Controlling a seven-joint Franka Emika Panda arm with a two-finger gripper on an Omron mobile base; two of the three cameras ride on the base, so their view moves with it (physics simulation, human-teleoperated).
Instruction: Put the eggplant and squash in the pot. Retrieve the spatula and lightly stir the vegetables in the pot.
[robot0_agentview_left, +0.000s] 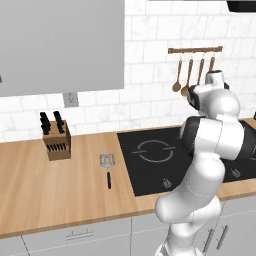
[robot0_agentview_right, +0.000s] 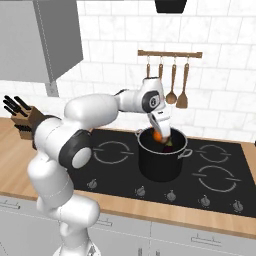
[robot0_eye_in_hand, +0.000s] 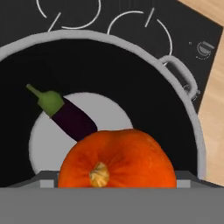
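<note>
Eggplant (robot0_eye_in_hand: 72, 120) in pot (robot0_eye_in_hand: 183, 105) — stem up-left in hand view, squash (robot0_eye_in_hand: 117, 159) seemingly above

A wooden knife block (robot0_agentview_left: 57, 140) with black handles stands at the left of the wooden counter (robot0_agentview_left: 45, 195) in the left base view. At the upper right, wooden spoons (robot0_agentview_left: 183, 75) hang from a wall rail (robot0_agentview_left: 195, 50) against white tile. A black cooktop (robot0_agentview_left: 150, 160) fills the centre right, grey drawers (robot0_agentview_left: 75, 237) along the bottom edge, and a grey cabinet (robot0_agentview_left: 60, 45) occupies the upper left.
</note>
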